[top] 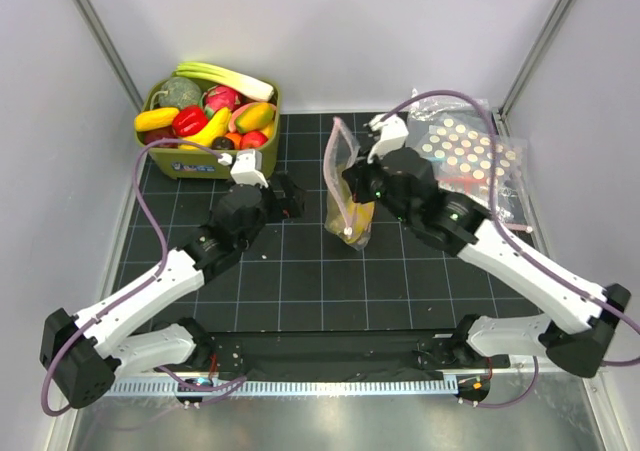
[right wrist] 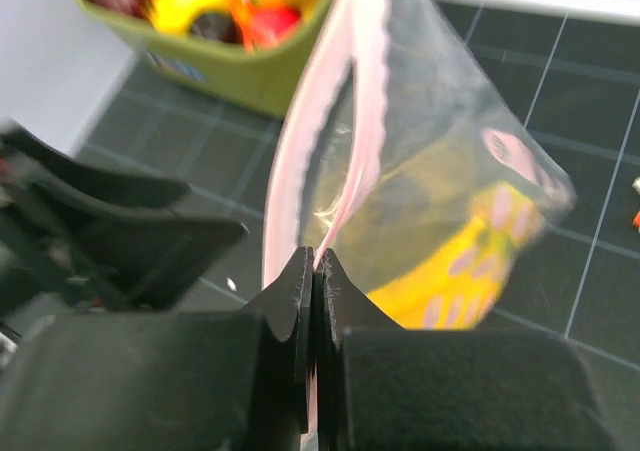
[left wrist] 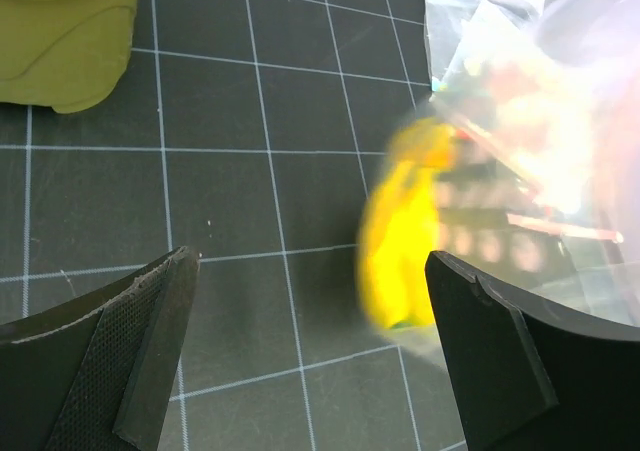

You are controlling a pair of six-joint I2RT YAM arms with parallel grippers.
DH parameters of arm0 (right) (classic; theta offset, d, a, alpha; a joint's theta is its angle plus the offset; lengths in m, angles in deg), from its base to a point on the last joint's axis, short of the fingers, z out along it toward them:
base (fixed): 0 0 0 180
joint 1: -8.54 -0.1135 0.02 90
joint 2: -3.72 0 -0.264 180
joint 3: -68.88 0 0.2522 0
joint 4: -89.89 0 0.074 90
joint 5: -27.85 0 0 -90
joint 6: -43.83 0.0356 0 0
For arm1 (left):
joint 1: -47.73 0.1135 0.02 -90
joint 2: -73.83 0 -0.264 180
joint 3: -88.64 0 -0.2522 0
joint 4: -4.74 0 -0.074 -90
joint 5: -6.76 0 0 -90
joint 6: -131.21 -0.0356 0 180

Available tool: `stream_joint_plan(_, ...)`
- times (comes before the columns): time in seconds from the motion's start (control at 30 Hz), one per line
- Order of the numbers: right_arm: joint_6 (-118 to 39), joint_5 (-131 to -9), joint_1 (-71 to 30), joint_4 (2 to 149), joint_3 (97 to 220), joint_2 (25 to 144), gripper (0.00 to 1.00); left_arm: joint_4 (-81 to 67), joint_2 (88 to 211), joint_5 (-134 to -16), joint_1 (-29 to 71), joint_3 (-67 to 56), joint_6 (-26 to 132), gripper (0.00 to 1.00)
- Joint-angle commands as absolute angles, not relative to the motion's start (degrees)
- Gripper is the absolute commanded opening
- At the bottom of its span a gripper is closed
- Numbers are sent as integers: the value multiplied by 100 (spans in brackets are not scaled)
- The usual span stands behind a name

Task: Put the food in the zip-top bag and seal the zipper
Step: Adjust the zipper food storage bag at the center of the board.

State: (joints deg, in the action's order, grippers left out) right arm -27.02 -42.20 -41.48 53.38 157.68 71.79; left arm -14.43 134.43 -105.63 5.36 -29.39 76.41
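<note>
The right claw [right wrist: 315, 271] was pinched fully closed on the zipper [right wrist: 350, 101], a thin pinkish-red strip with a slightly wavy edge, and so held the zip-top bag [top: 347, 186] upright above the tabletop [top: 300, 271]. The bag was clear, crinkly film catching glare, and it hung just toward 12 o'clock from the middle of the black, white-gridded mat. Its mouth gaped at the top, the two pink edges parted. Inside, low in the bag, lay the glossy yellow banana bunch [top: 358, 216], curved and smooth, seen blurred through the plastic.

The left claw [left wrist: 310, 259] stood spread wide with nothing between its dark, flat, textured pads, at 9 o'clock from the bag and near it but apart.

At 10 o'clock sat an olive-green plastic basket [top: 165, 161] with rounded corners, heaped with shiny toy produce in red, yellow, orange and green. At 2 o'clock, flat clear bags showing rows of coloured dots [top: 470, 156] lay on the mat's edge.
</note>
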Motion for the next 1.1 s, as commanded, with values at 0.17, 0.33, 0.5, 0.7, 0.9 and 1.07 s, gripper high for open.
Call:
stream_joint_plan(0.17, -2886, -3579, -3981, 5170, 15629, 6789, 1, -1421, 13658, -10460, 615, -2785, 7804, 100)
stream_joint_plan(0.33, -2921, -3078, -3708, 4844, 15611, 6200, 1, -1421, 13737, -10302, 633, -2733, 7830, 100)
stream_joint_plan(0.5, -3035, -3032, -3681, 4888, 15717, 6084, 1, -1421, 13816, -10161, 633, -2706, 7839, 100)
stream_joint_plan(0.7, -3018, -4226, -3690, 4984, 15708, 6786, 1, -1421, 13825, -10091, 685, -2689, 7821, 100)
stream_joint_plan(0.9, -2710, -4834, -3690, 5704, 15006, 7095, 1, -1447, 14159, -9968, 966, -2592, 8005, 100)
stream_joint_plan(1.07, -2631, -4932, -3716, 6074, 14803, 7385, 1, -1814, 14414, -9730, 1257, -2084, 8235, 100)
